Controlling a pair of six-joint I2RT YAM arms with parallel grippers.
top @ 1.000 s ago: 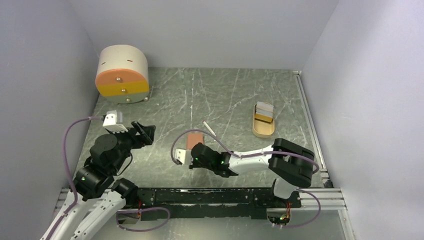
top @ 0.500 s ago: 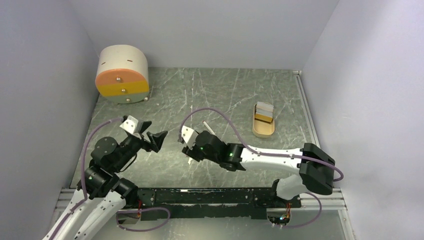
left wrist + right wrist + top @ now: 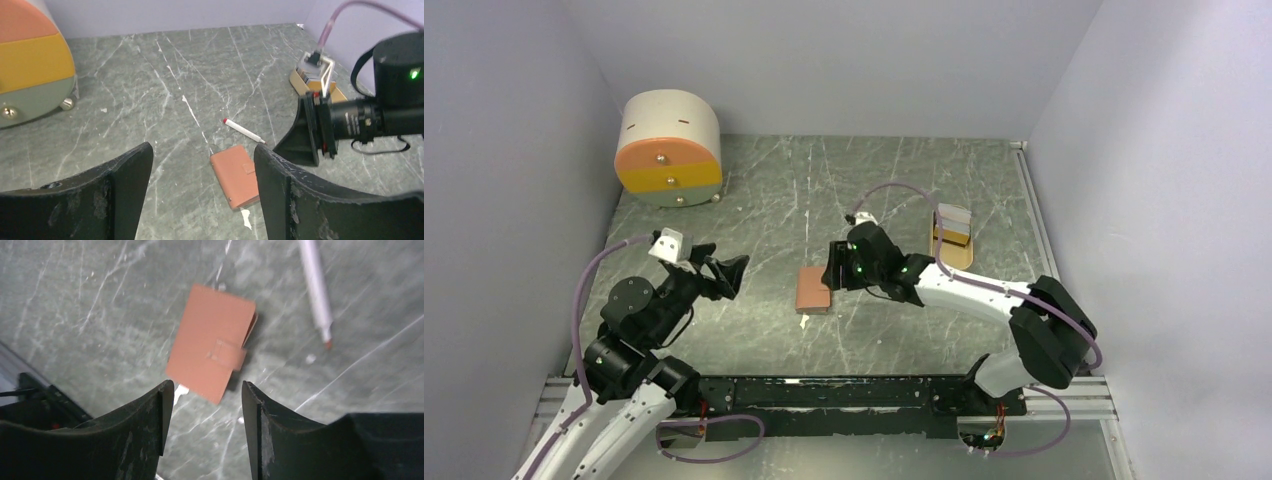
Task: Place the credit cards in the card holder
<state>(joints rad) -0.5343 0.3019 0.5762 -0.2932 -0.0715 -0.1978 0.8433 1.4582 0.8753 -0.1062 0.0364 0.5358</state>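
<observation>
The card holder (image 3: 812, 290) is a brown leather case with a snap tab, lying flat and closed mid-table; it also shows as the card holder (image 3: 236, 176) and the card holder (image 3: 210, 362). The credit cards (image 3: 952, 228) stand on edge in an oval wooden tray (image 3: 950, 264) at the right. My right gripper (image 3: 829, 268) hovers above the holder's right edge, open and empty; its wrist view shows the right gripper (image 3: 207, 386) over the holder's near end. My left gripper (image 3: 732, 272) is open and empty, left of the holder and pointing at it; seen from the wrist, the left gripper (image 3: 202, 150) frames the holder.
A white pen (image 3: 243, 131) with a red tip lies just behind the holder, also seen as the pen (image 3: 316, 285). A round cream cabinet (image 3: 669, 150) with orange and yellow drawer fronts stands back left. A small white scrap (image 3: 803, 320) lies at the holder's near corner. Walls enclose three sides.
The right arm unfolded and its gripper swung from the holder's near side round to its right side, opening from shut. The left gripper rose and shifted slightly right.
</observation>
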